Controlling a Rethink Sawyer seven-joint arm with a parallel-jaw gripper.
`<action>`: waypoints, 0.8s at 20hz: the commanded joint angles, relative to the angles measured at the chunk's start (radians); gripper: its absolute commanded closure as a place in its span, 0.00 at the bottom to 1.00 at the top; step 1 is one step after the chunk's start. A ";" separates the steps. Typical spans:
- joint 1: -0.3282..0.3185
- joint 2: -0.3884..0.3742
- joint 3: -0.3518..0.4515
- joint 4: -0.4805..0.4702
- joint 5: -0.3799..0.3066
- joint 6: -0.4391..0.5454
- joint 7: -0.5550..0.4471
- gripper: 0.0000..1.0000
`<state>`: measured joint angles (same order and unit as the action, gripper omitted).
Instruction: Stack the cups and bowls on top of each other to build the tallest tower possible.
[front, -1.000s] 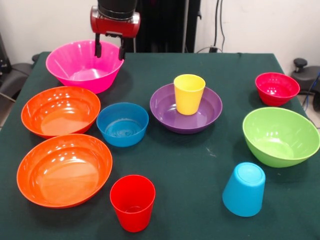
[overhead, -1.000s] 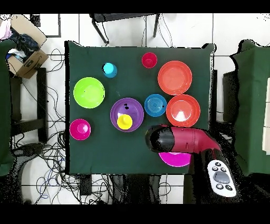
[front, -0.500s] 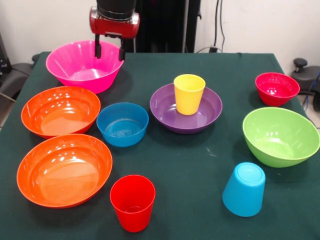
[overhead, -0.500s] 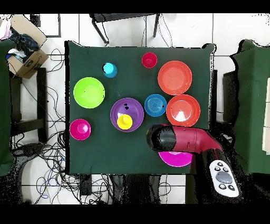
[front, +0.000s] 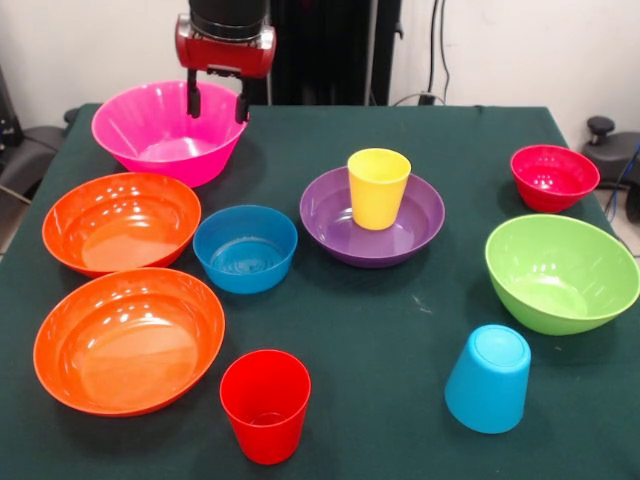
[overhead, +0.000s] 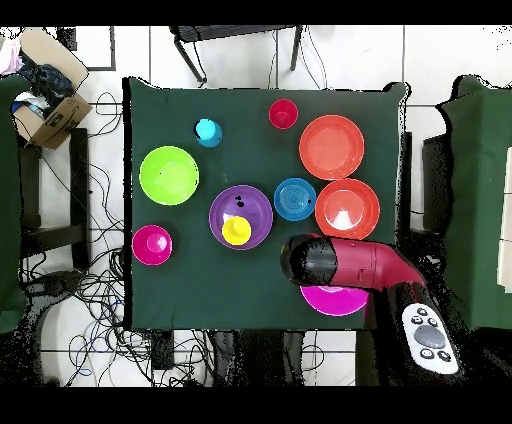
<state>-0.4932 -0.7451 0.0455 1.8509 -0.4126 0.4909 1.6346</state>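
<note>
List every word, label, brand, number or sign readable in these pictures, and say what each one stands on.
None can be read.
The cups and bowls, such as the yellow cup and the magenta bowl, are plain.
The cardboard box beside the table shows no legible print.
The grey button pad carries marks too small to read.

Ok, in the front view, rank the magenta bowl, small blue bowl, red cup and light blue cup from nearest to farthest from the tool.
From the tool:
1. Magenta bowl, directly below it.
2. Small blue bowl, mid-table.
3. Red cup, front edge.
4. Light blue cup, upside down, front right.
</note>
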 joint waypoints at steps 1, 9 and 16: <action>-0.003 0.019 0.112 0.055 0.033 -0.062 0.077 0.00; 0.055 0.024 0.093 0.063 0.036 -0.083 0.132 0.00; 0.092 0.057 0.046 0.031 0.014 -0.085 0.151 0.00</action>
<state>-0.4535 -0.7432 0.0623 1.8679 -0.4064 0.4695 1.6352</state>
